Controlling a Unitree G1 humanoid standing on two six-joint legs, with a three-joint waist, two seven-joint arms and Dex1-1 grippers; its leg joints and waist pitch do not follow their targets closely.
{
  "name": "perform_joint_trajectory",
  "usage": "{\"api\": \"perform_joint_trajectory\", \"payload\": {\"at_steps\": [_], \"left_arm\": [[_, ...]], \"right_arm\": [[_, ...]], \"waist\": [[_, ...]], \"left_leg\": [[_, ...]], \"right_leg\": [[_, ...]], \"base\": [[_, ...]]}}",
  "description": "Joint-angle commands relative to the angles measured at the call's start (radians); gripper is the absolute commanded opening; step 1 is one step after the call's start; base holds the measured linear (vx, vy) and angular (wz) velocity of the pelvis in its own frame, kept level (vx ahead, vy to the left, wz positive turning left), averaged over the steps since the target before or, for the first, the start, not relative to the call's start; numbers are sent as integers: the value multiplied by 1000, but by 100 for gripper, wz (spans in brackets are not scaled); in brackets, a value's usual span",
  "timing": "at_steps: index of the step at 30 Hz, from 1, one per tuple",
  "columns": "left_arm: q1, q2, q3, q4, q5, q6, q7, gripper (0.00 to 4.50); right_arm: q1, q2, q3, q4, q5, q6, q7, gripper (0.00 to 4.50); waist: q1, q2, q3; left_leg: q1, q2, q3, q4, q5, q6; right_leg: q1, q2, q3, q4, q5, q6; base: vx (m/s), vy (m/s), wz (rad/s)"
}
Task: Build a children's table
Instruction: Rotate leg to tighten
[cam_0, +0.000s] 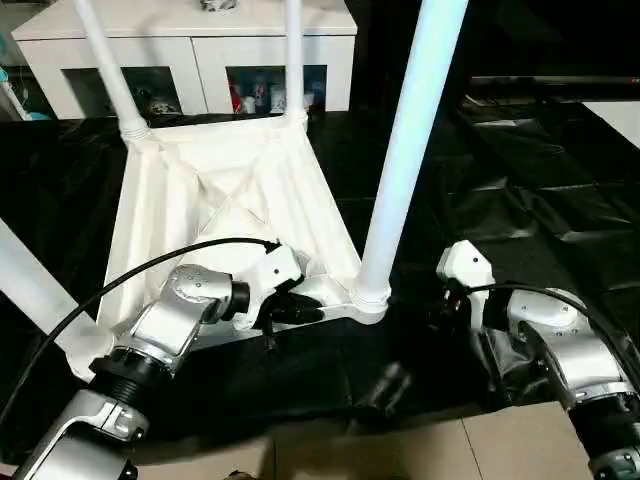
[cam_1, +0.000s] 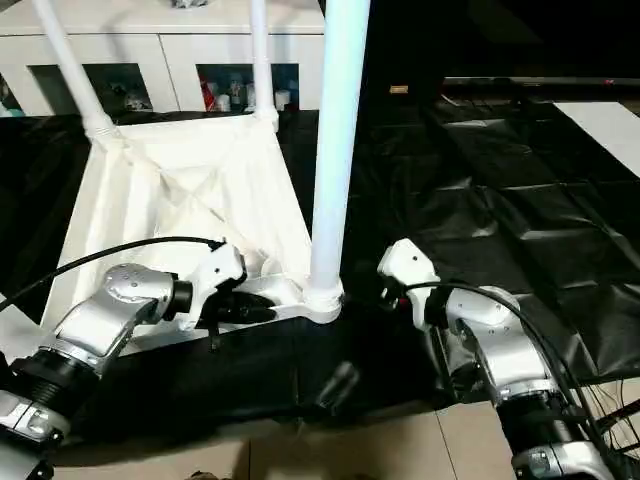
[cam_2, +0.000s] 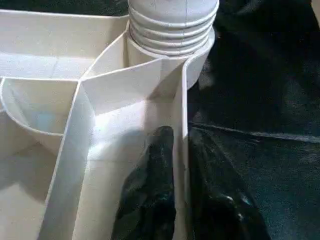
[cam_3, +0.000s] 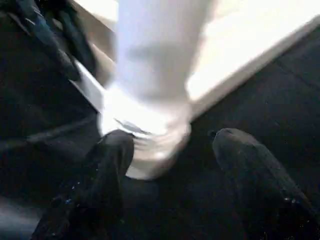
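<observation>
The white children's table top lies upside down on a black sheet, ribbed underside up. White tube legs stand in its corner sockets: the near right leg, the far ones and the near left leg. My left gripper is shut on the top's near rim wall, just left of the near right socket. One finger is inside the wall, the other outside. My right gripper stands open low on the sheet, right of that socket, fingers apart before it.
A black plastic sheet covers the work table under and around the children's table. A white cabinet with glass doors stands behind the far edge. Bare floor tiles show at the near edge of the sheet.
</observation>
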Motion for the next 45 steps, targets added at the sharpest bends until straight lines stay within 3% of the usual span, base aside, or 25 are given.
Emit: {"api": "perform_joint_trajectory", "payload": {"at_steps": [1,8,13,14,25,28,35,42,43,45], "left_arm": [[11,0,-28,14,20,18,2,21],[21,-7,-34,-6,16,30,-9,4],[24,-10,-35,-12,19,30,-4,0],[24,-11,-35,-12,20,30,-4,0],[24,-11,-38,-12,24,27,-5,0],[28,-11,-38,-18,24,30,-5,0],[32,-6,-38,-22,24,34,-10,0],[31,-2,-38,-21,27,37,-14,0],[31,-1,-38,-23,27,39,-16,0],[31,0,-38,-23,27,40,-17,0]], "right_arm": [[-2,11,14,-13,4,-8,0,301],[-19,44,3,2,29,18,-5,301],[-34,53,6,35,31,26,-8,338],[-36,55,14,40,23,17,-9,362],[-64,88,11,93,32,2,-9,362],[-69,91,13,108,32,-10,-8,362],[-72,99,15,123,36,-14,2,291],[-69,99,16,134,31,-24,7,270],[-66,99,18,135,30,-26,8,269],[-64,101,19,136,30,-26,7,269]], "waist": [[6,-5,-70],[9,-7,-69],[9,-6,-69],[9,-6,-70],[12,-14,-70],[15,-11,-71],[16,-13,-71],[16,-12,-71],[17,-7,-71],[16,-10,-71]], "left_leg": [[18,19,-15,-68,-262,47],[20,20,-15,-69,-273,40],[20,21,-15,-69,-266,40],[20,21,-15,-69,-262,39],[19,20,-14,-68,-252,43],[20,21,-13,-68,-235,47],[18,20,-13,-68,-239,45],[19,20,-13,-68,-244,43],[20,20,-14,-69,-245,41],[19,20,-14,-68,-245,41]], "right_leg": [[46,-42,21,-74,-175,-241],[43,-43,22,-77,-214,-231],[43,-43,22,-76,-206,-234],[44,-44,22,-75,-202,-234],[43,-45,22,-75,-213,-226],[43,-45,22,-72,-186,-232],[44,-45,22,-73,-205,-225],[43,-45,22,-74,-205,-225],[43,-45,22,-73,-201,-226],[44,-44,22,-73,-193,-228]], "base": [[0,0,0],[0,0,0],[0,0,0],[0,0,0],[0,0,0],[0,0,0],[0,0,0],[0,0,0],[0,0,0],[0,0,0]]}}
